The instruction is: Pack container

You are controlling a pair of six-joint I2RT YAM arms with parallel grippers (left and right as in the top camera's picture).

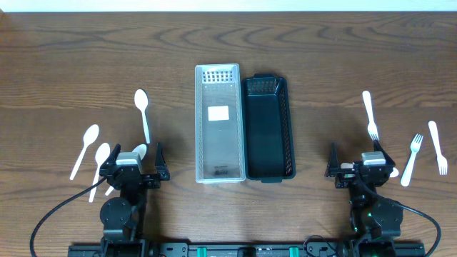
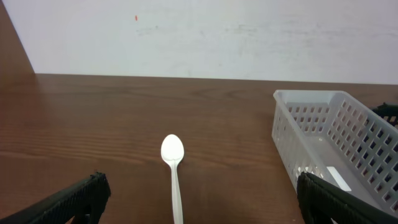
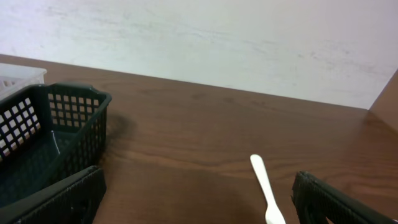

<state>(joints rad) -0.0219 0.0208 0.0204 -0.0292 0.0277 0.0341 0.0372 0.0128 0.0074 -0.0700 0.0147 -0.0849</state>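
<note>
A clear white basket and a dark green basket stand side by side at the table's middle. Several white spoons lie at the left; one spoon lies ahead of my left gripper and shows in the left wrist view. Three white forks lie at the right; the nearest fork shows in the right wrist view. My left gripper is open and empty. My right gripper is open and empty, also seen in its wrist view.
More spoons lie left of the left arm. Two forks lie at the far right. The white basket and green basket show in the wrist views.
</note>
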